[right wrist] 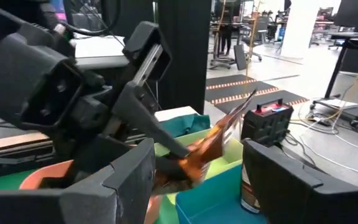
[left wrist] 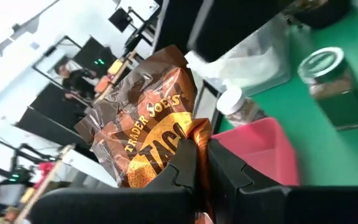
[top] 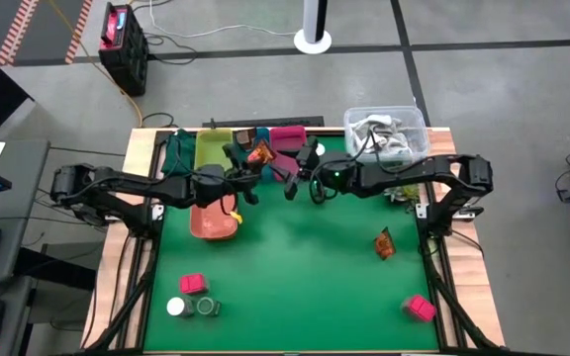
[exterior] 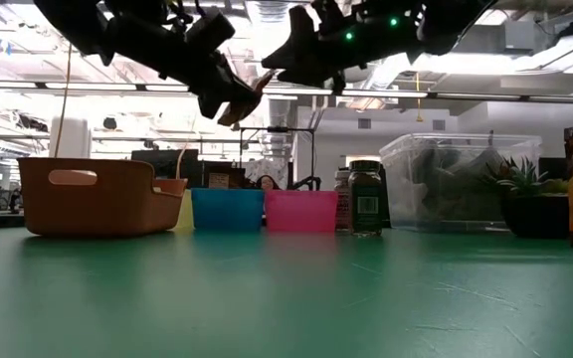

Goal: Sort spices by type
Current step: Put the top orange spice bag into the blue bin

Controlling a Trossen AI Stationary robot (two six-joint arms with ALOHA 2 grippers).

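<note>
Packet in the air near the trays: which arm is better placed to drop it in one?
Left. Its claw is shut on the packet, held above the trays at the table's far edge. The right claw is open and empty, beside it.

green table (top: 295, 277) | pink boxes (top: 193, 285), jars (top: 177, 308), probably packet (top: 384, 243), trays (top: 216, 222)
</note>
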